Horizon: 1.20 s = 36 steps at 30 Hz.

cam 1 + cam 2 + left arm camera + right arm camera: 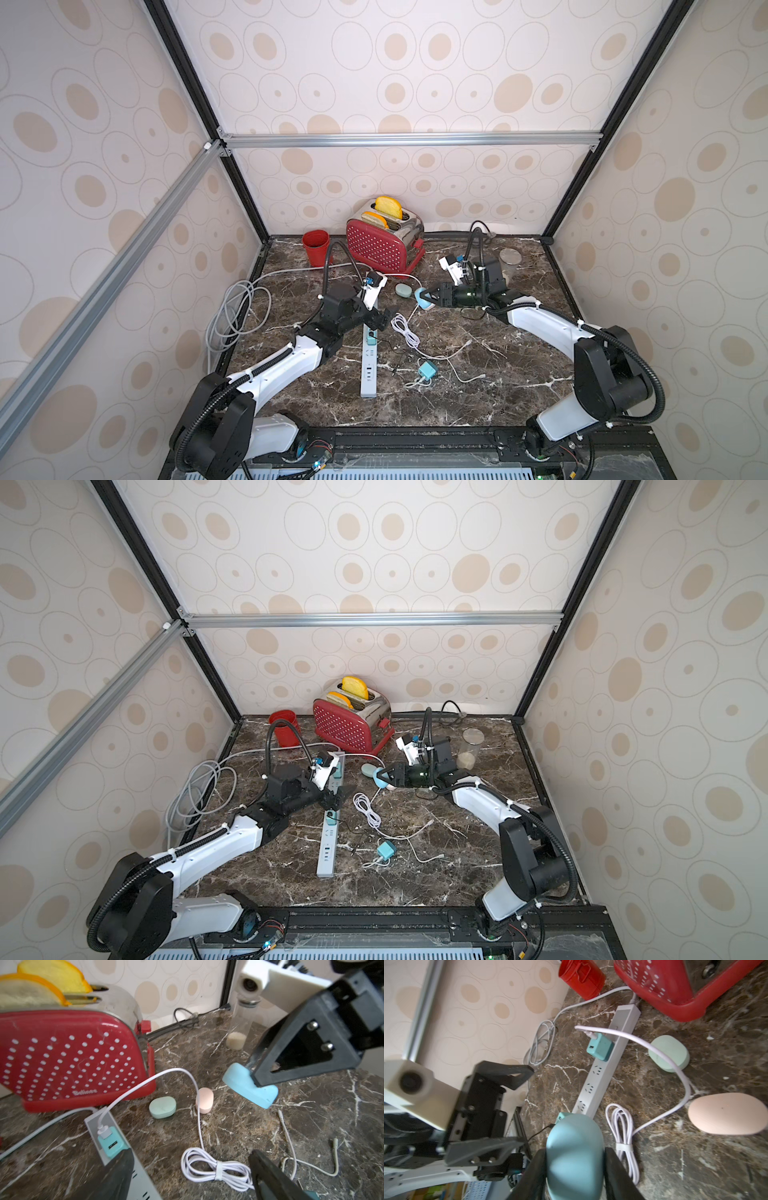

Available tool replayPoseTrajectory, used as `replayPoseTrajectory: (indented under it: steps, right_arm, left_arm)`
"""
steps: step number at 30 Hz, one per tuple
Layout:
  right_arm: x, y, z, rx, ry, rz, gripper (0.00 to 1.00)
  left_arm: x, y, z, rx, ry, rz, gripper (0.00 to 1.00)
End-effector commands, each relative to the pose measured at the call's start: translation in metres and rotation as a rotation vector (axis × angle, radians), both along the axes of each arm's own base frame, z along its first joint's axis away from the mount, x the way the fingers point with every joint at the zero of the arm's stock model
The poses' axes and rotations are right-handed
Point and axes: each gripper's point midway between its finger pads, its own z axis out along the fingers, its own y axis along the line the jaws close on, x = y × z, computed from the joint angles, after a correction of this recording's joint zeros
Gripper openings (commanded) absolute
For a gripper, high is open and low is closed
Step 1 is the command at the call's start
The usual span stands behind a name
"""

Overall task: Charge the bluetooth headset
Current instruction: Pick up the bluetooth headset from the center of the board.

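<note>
Step in hand, as you'd judge it: present headset for plugging.
- Right gripper (428, 298) clamped on blue headset case (249, 1088). Case apparently held off table right of centre, near pink case (204, 1100).
- Right arm reaches in from near right, fingers pointing left.
- Left gripper (381, 319) jaws spread, empty, hovering over power strip (369, 374).
- White cable (214, 1167) plugged into teal adapter (110, 1142), coil just right of strip.
- Next move: you need left to take cable's free plug and line it with case port. Plug end unclear here.
</note>
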Motion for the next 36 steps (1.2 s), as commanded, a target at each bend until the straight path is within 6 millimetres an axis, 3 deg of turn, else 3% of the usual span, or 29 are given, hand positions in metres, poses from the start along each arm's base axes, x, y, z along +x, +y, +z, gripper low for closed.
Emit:
replayPoseTrajectory:
  steps: [1, 7, 11, 18, 36]
  right_arm:
    - [-0.015, 0.010, 0.048, 0.124, -0.014, 0.095, 0.40]
    - [-0.022, 0.014, 0.074, 0.207, -0.016, 0.147, 0.39]
    - [-0.024, 0.016, 0.081, 0.240, -0.017, 0.166, 0.38]
    - [-0.024, 0.018, 0.095, 0.290, -0.019, 0.174, 0.38]
    - [-0.022, 0.023, 0.092, 0.337, 0.015, 0.185, 0.37]
  left_arm:
    - [-0.009, -0.022, 0.063, 0.002, -0.401, -0.149, 0.93]
    - [-0.029, -0.043, 0.084, -0.034, -0.524, -0.271, 0.94]
    - [-0.025, -0.043, 0.098, -0.064, -0.559, -0.234, 0.94]
    - [-0.035, -0.051, 0.095, -0.042, -0.571, -0.303, 0.92]
    - [-0.017, -0.061, 0.114, -0.122, -0.607, -0.241, 0.92]
